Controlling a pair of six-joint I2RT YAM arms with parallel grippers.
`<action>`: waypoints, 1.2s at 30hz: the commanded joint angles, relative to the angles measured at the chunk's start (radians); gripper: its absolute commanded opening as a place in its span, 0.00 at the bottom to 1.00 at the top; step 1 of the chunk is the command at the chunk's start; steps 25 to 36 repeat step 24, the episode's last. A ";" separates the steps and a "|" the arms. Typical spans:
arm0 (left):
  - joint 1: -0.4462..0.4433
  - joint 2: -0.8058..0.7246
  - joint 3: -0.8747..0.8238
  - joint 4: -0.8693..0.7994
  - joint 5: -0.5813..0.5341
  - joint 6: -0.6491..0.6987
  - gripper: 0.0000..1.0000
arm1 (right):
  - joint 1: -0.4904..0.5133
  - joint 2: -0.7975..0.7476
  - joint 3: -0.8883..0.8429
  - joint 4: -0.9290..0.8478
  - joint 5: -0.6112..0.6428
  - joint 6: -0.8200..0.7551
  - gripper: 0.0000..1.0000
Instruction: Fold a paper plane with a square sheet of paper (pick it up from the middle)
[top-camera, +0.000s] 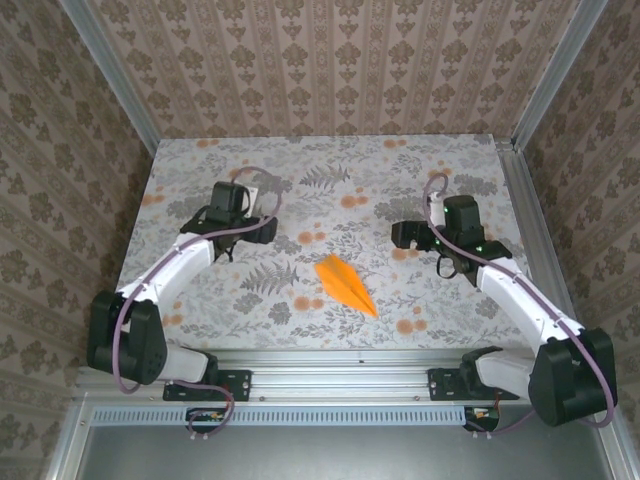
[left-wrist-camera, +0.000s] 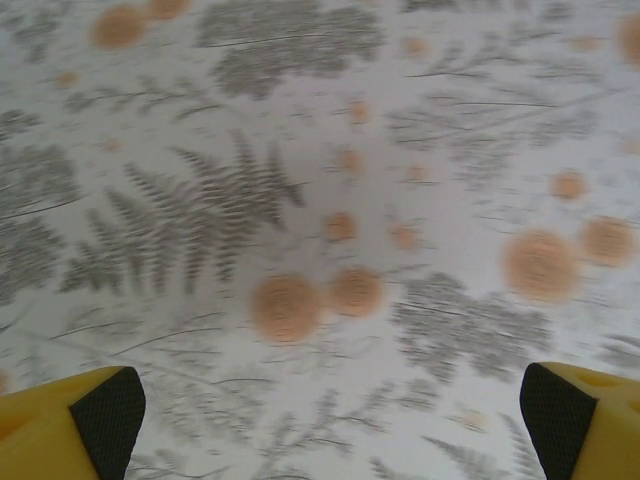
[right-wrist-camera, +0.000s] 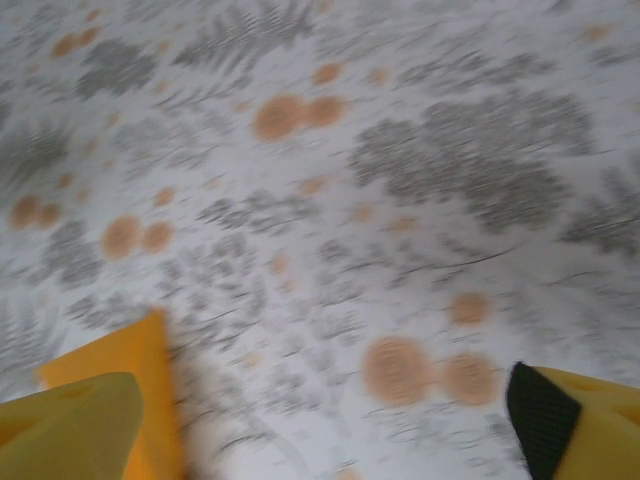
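Yellow fingers (left-wrist-camera: 60, 425) of the left gripper (left-wrist-camera: 330, 420) and the right gripper (right-wrist-camera: 320, 420) stood wide apart, holding nothing. The paper plane (top-camera: 345, 285) lay on the floral table (top-camera: 250, 160) between both grippers, touching neither.

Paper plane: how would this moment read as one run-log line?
paper plane: folded, lying on table | left pincer: open, empty | right pincer: open, empty, plane near one finger
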 joint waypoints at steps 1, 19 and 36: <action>0.088 -0.018 -0.078 0.157 -0.128 0.025 1.00 | -0.055 -0.021 -0.071 0.163 0.178 -0.048 1.00; 0.239 0.227 -0.188 0.607 -0.134 0.114 1.00 | -0.247 0.261 -0.210 0.687 0.279 -0.091 1.00; 0.259 0.225 -0.199 0.626 -0.094 0.112 1.00 | -0.252 0.282 -0.196 0.684 0.270 -0.091 1.00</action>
